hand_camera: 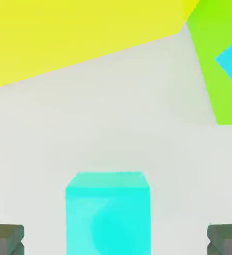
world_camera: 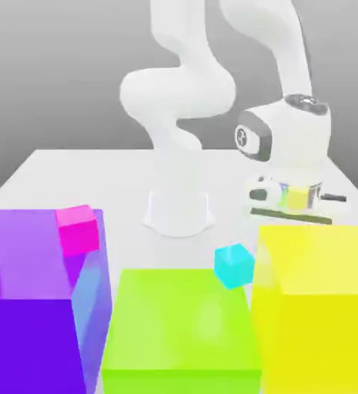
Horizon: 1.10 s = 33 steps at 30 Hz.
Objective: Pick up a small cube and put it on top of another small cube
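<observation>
The claw (hand_camera: 116,239) hangs spread wide, fingertips (hand_camera: 7,238) flanking a cyan cube (hand_camera: 108,211) low in the hand view, seemingly lined up to grasp it. The second cyan cube (world_camera: 233,265) sits centre-right in the exterior view, on the back right corner of the green block (world_camera: 182,331), likely the stacking base.

The yellow block (world_camera: 320,308) hides the claw's (world_camera: 289,206) fingertips in the exterior view.

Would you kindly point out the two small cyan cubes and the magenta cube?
Cyan cube between the fingers (hand_camera: 108,214), hand view, its facing side.
Other cyan cube (world_camera: 233,265), exterior view, middle of its front.
Magenta cube (world_camera: 78,228), exterior view, its front face.
</observation>
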Each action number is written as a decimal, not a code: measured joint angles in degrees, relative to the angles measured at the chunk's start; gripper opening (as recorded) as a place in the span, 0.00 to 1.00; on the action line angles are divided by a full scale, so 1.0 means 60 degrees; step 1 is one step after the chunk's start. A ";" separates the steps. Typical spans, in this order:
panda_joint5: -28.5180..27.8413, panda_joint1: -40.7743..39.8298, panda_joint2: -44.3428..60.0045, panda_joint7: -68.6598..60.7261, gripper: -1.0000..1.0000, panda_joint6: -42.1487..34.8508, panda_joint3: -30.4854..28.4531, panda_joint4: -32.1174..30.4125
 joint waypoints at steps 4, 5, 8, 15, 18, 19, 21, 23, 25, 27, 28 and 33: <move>-0.2280 -0.0301 0.0580 0.1681 0.50 0.0065 -0.0281 0.0223; -0.2811 -0.0341 0.0727 0.2072 0.50 0.0066 -0.0351 0.0288; -0.4155 -0.0129 0.1145 0.3064 0.50 0.0103 -0.0831 0.0473; -0.6244 0.0444 0.1975 0.4626 0.50 0.0365 -0.1856 0.0807; -0.6847 0.0735 0.2271 0.5086 0.50 0.0597 -0.2295 0.0897; -0.7034 0.0832 0.2363 0.5226 0.50 0.0689 -0.2439 0.0921; -0.7388 0.1016 0.2539 0.5492 0.50 0.0897 -0.2720 0.0963; -0.7714 0.1212 0.2704 0.5737 0.50 0.1139 -0.3014 0.0995; -0.8031 0.1417 0.2861 0.5977 0.50 0.1415 -0.3321 0.1021; -0.8327 0.1657 0.3008 0.6202 0.50 0.1727 -0.3663 0.1040; -0.8424 0.1739 0.3055 0.6277 0.00 0.1835 -0.3780 0.1046; -0.8421 0.1738 0.3056 0.6274 0.00 0.1864 -0.3781 0.1046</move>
